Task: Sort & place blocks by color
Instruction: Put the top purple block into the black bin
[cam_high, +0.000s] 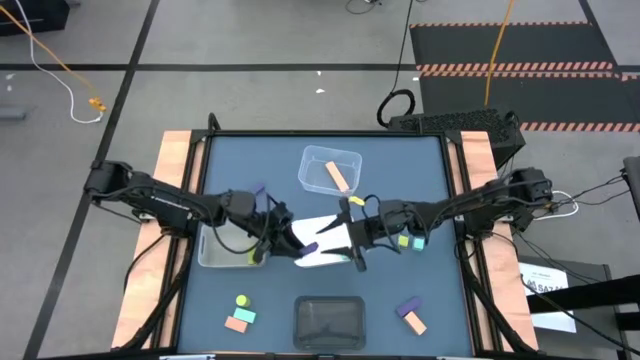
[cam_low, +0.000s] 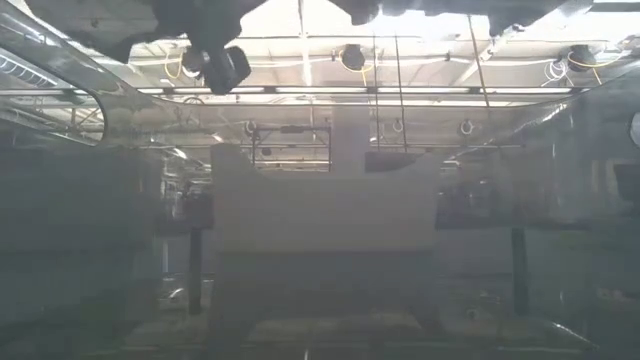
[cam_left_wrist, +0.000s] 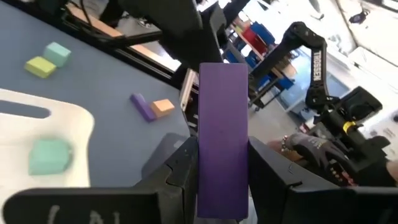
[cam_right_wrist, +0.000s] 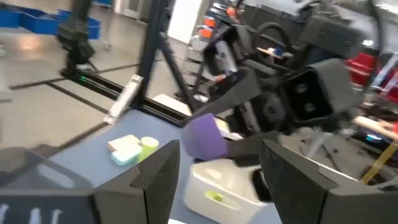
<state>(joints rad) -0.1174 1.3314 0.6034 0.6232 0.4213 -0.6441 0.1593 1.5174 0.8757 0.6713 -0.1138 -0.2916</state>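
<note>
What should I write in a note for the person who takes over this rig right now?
Left gripper: shut on the purple bar, over the white bin.
Right gripper: open, empty, facing it across that bin.
Done: an orange bar in the clear bin; a mint block in the white bin.
Left: loose blocks near the dark bin.

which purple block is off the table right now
The purple bar clamped roughly level between the left gripper fingers, over the white bin. Another purple block lies on the table near the front right, touching an orange block.
</note>
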